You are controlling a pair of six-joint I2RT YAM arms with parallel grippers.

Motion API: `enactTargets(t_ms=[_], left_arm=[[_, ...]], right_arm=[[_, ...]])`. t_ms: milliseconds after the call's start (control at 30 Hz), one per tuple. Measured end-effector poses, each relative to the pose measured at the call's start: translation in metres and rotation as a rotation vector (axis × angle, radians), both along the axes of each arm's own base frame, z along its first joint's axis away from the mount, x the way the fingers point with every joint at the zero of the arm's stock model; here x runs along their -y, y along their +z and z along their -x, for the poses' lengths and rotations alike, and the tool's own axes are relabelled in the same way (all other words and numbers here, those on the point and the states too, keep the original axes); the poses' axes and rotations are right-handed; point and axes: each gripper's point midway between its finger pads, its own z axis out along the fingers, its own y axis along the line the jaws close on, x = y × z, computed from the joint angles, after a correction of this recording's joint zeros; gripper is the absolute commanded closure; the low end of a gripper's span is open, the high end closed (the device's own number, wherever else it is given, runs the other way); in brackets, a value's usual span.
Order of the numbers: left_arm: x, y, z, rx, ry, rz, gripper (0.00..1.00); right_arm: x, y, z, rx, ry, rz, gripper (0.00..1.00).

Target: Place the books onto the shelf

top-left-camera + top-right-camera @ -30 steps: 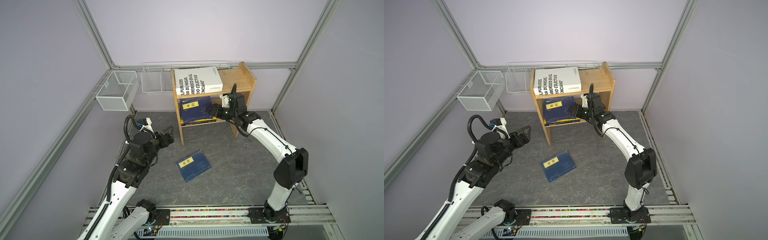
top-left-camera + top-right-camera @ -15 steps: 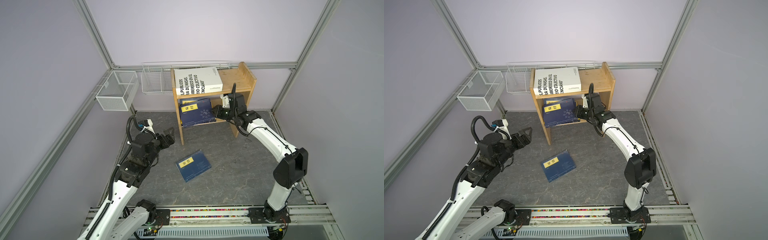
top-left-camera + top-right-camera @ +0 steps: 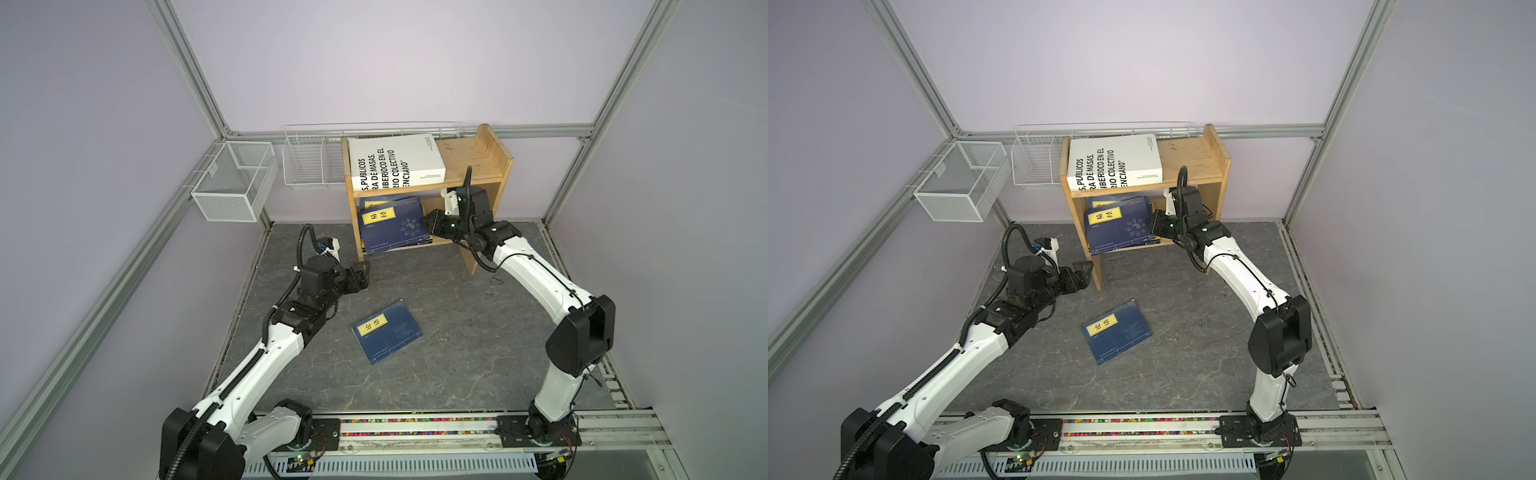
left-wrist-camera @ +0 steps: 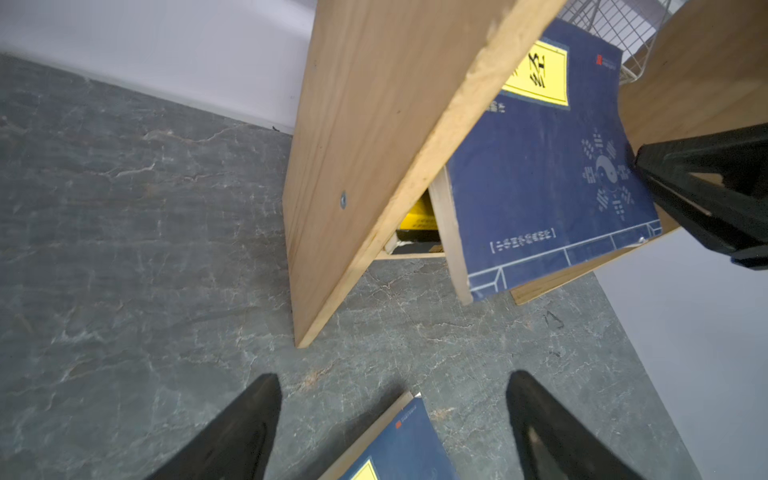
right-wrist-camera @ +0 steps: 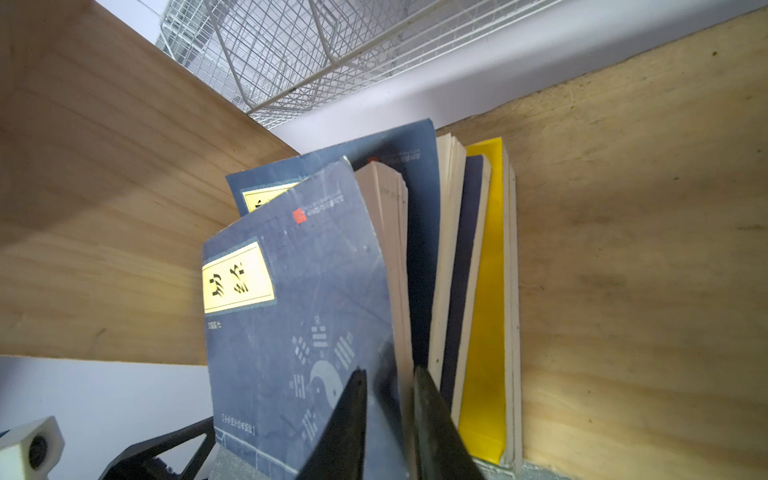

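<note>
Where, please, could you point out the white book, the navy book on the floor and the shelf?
white book (image 3: 395, 162): in a top view, middle of its cover.
floor book (image 3: 386, 332): in a top view, middle of its navy cover.
shelf (image 3: 461, 158): in a top view, bare top board.

Shelf (image 3: 1187, 160) part-filled, at floor's back edge.
White book (image 3: 1117, 162) on top tier; right gripper (image 3: 1152, 224) at tilted navy book (image 3: 1121, 228) below; second navy book (image 3: 1117, 332) flat mid-floor.

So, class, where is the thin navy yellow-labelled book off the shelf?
In both top views the thin navy book lies flat on the grey floor, mid-scene, before the pine shelf, nearest the left gripper.
</note>
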Motion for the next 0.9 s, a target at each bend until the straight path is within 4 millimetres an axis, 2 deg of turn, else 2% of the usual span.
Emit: enactTargets(t_ms=[167, 333, 467, 733, 900], left_arm=[[0.01, 0.008, -0.02, 0.043, -0.022, -0.033, 0.15], [0.013, 0.007, -0.029, 0.06, -0.027, -0.054, 0.19], [0.014, 0.004, -0.03, 0.064, -0.041, -0.078, 0.2], [0.02, 0.001, -0.026, 0.08, -0.107, -0.133, 0.16], [0.02, -0.002, -0.024, 0.079, -0.127, -0.163, 0.19]], right_arm=[[0.0, 0.001, 0.0, -0.002, -0.001, -0.002, 0.77], [-0.001, 0.001, -0.002, -0.006, -0.001, 0.0, 0.77], [-0.002, 0.001, -0.003, -0.013, -0.002, 0.002, 0.77], [-0.001, 0.001, -0.003, -0.018, -0.003, 0.002, 0.78], [-0.001, 0.001, -0.002, -0.02, -0.003, 0.004, 0.79]])
